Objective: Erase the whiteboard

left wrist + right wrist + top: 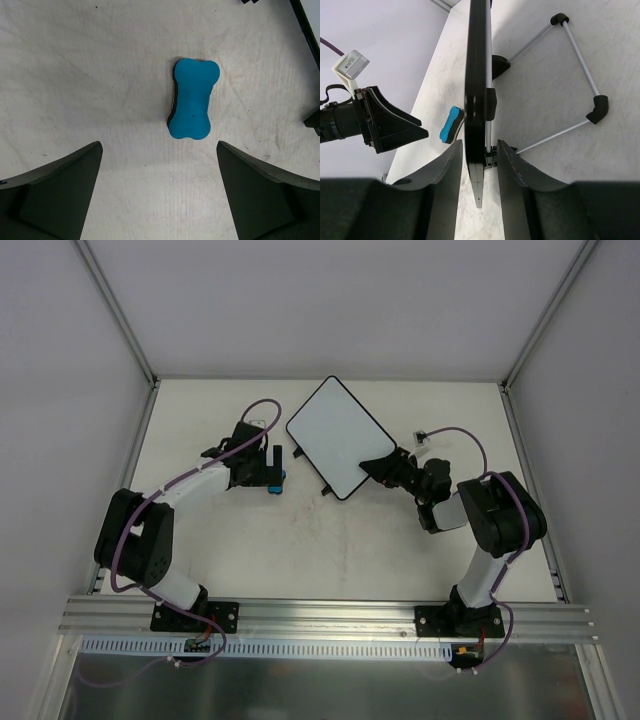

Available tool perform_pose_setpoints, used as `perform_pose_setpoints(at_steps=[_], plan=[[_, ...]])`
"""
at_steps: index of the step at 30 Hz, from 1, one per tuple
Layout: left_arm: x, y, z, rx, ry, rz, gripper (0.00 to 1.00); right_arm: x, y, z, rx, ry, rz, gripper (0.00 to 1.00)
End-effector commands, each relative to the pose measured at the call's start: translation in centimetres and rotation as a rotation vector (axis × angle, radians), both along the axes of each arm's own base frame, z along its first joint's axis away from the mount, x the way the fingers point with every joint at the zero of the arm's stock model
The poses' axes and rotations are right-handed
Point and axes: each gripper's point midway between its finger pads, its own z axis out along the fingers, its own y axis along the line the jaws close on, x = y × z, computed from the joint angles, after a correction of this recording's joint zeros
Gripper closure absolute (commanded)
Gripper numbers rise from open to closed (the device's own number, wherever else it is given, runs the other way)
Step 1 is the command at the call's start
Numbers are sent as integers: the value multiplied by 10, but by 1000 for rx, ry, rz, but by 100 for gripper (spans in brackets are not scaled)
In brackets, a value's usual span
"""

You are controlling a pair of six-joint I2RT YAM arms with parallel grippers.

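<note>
the whiteboard [338, 435] sits far of centre on the worktop [300, 550], turned so its corners point near and far. the right claw [480, 150] is open around its near right edge. from the right wrist the board shows edge-on between the two jaws, with a thin wire stand [598, 107] folded out behind it. a hold there looks meant to brace the board so it won't skid or tip once something rubs across its face. from above, the face looks plain white, and i can't make out any marks on it.

the left claw [159, 150] hangs wide open and empty above the blue eraser [192, 98], which lies flat on the worktop just left of the board's near corner and clear of it. the jaws straddle the eraser's line, but it lies a little beyond the tips, so this reads as lining up for a pick. the wiping has not started. the next move probably calls for reaching forward, lowering and closing across the eraser's narrow waist.
</note>
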Motion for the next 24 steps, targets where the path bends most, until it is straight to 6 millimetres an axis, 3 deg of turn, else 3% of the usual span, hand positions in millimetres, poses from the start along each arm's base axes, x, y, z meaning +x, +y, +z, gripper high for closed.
perform_pose_setpoints(at_steps=[1, 4, 7, 9, 18, 24], plan=[[-1, 5, 12, -18, -27, 34, 1, 6, 4, 31, 9, -130, 16, 61], [-1, 4, 14, -24, -31, 31, 1, 6, 4, 32, 8, -133, 13, 53], [-2, 4, 16, -27, -35, 30, 1, 6, 2, 33, 4, -141, 5, 31], [-2, 4, 17, -30, -40, 29, 1, 5, 0, 33, -4, -146, -3, 1], [-6, 7, 30, -39, -78, 30, 1, 1, -14, 39, -85, -166, -65, 1], [-9, 10, 43, -46, -120, 35, 1, -4, -31, 28, -168, -122, -132, 1]])
